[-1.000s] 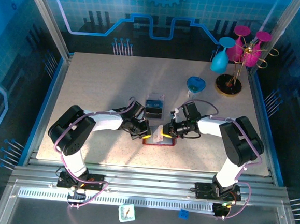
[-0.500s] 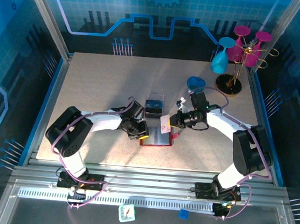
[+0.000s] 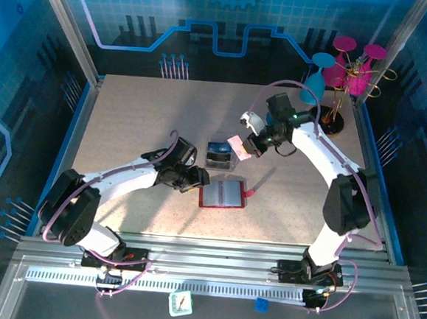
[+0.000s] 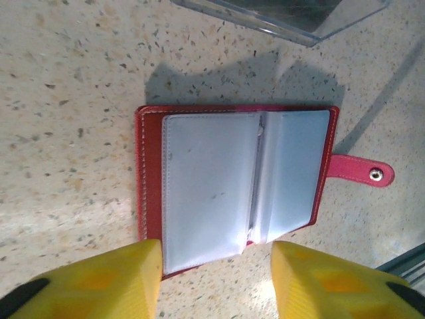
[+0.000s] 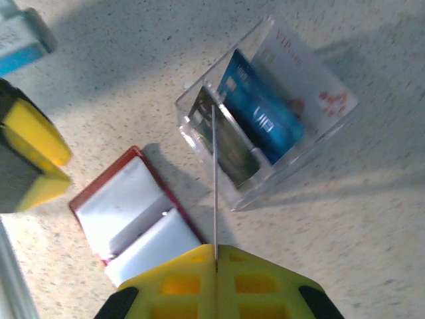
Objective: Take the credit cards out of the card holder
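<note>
Card holder (image 4: pixel 212 179) lies open, tab (image 4: pixel 358 173) pointing right; left jaws apart, right jaws clamped on a card (image 3: pixel 237 147).

On my screen, the card holder (image 3: pixel 223 193) lies open on the table (image 3: pixel 127 123). The box (image 3: pixel 218 153) stands just behind it, with credit cards (image 5: pixel 259 116) upright inside. My left gripper (image 3: pixel 197 180) sits just left of the card holder. My right gripper (image 3: pixel 245 146) hangs behind it, over the box, pinching one credit card (image 3: pixel 238 147).
</note>
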